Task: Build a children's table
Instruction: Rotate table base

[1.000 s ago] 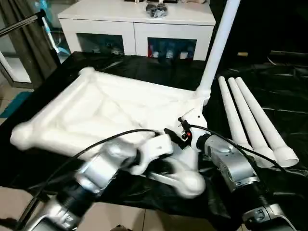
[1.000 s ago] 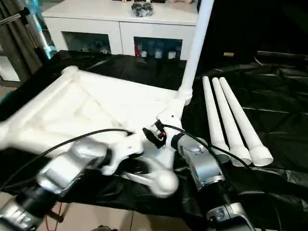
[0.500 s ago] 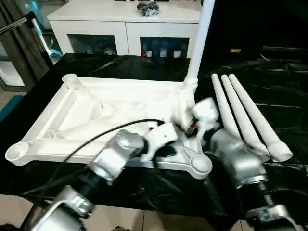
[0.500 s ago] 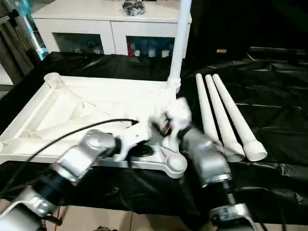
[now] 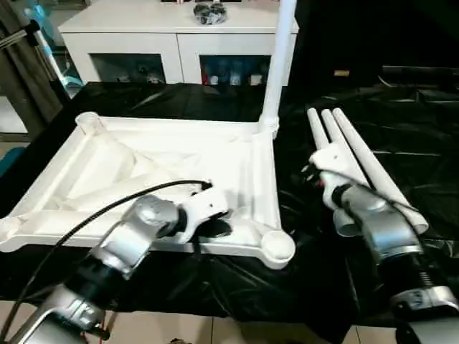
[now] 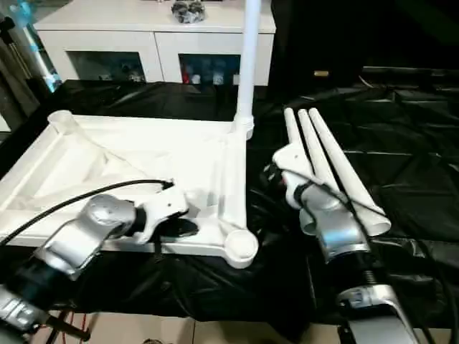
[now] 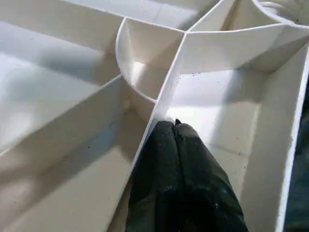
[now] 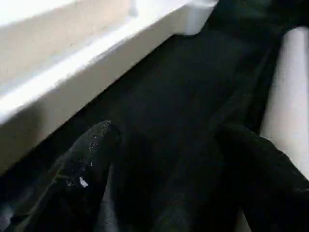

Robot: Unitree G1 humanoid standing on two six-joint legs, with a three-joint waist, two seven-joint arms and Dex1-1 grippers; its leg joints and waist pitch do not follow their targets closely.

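Observation:
The white tabletop (image 5: 172, 127) lies upside down on black cloth, ribs facing up. One white leg (image 5: 280, 57) stands upright in its far right corner socket. Three more legs (image 5: 351, 154) lie side by side on the cloth to the right. My left gripper (image 7: 175, 124) is shut and empty, its tips against a rib inside the underside, close to the front right corner socket (image 5: 277, 246). My right gripper (image 8: 164, 140) hangs open over the cloth, between the tabletop's right edge (image 8: 72, 63) and the nearest loose leg (image 8: 289, 96), holding nothing.
A white cabinet (image 5: 143, 36) with glass doors stands behind the work area. The black cloth (image 5: 401, 107) covers the surface and hangs over the front edge. A black cable (image 5: 107, 215) runs along my left forearm.
The camera has shifted. My right arm has swung right, from the tabletop's front right corner to beside the loose legs. The left gripper stays on the underside.

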